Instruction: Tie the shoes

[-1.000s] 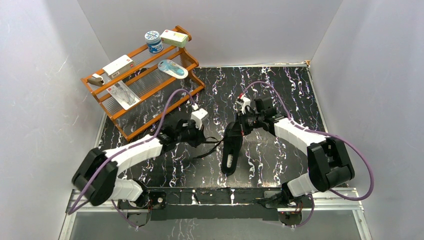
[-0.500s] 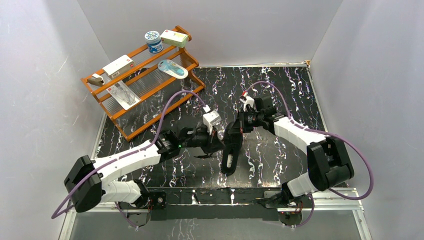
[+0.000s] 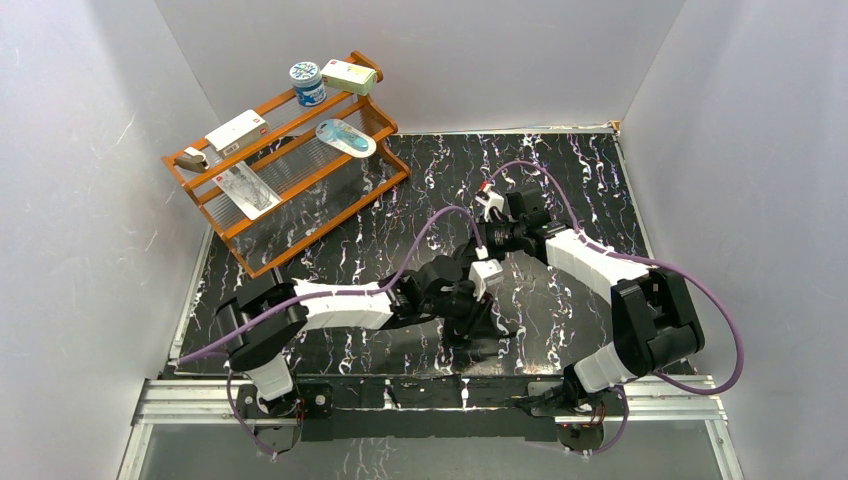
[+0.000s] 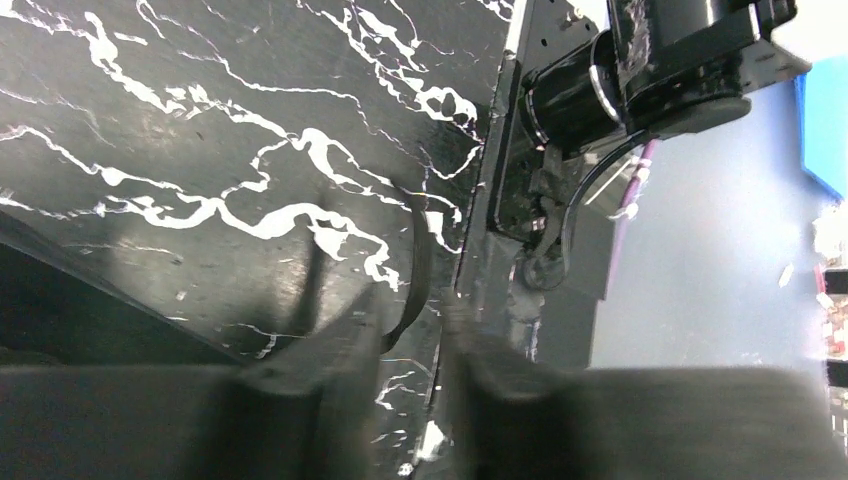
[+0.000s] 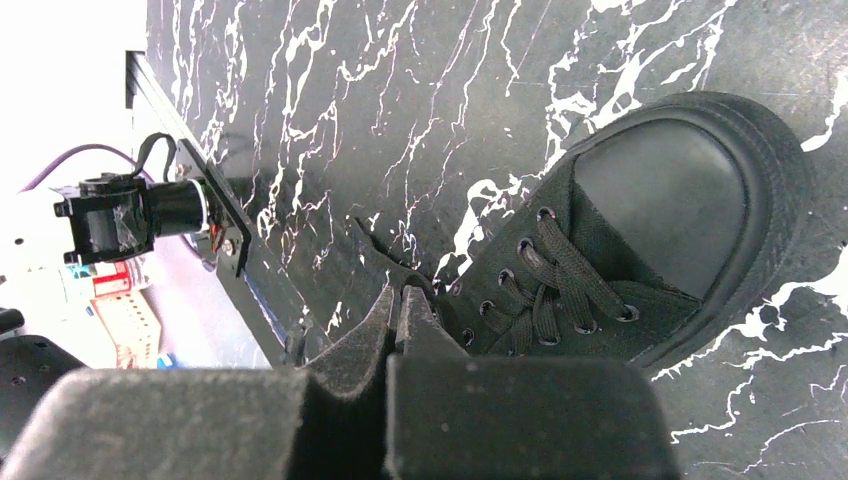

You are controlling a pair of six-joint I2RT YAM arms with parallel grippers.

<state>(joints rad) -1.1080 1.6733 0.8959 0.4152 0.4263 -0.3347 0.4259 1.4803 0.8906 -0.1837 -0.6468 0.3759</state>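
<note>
The black shoe (image 5: 660,200) lies on the marbled table with its toe cap to the right in the right wrist view. Its thin black laces (image 5: 560,285) are crossed through the eyelets. My right gripper (image 5: 400,292) is shut at the shoe's side, with a lace end pinched at its tips. From above, my right gripper (image 3: 480,252) sits at the shoe's far end. My left arm reaches across and hides most of the shoe. My left gripper (image 4: 412,312) points at the table's near edge, jaws a little apart. A loose lace (image 4: 420,250) curves past its left fingertip.
A wooden rack (image 3: 290,170) stands at the back left, carrying a round tub (image 3: 305,83), a box (image 3: 350,75) and flat packets. A metal rail (image 3: 430,390) runs along the near edge. The right arm's base (image 4: 650,60) is close ahead of the left gripper. White walls enclose the table.
My left arm has swung far right, from left of the shoe to across it, and its jaws have parted slightly. The right gripper has stayed shut in place.
</note>
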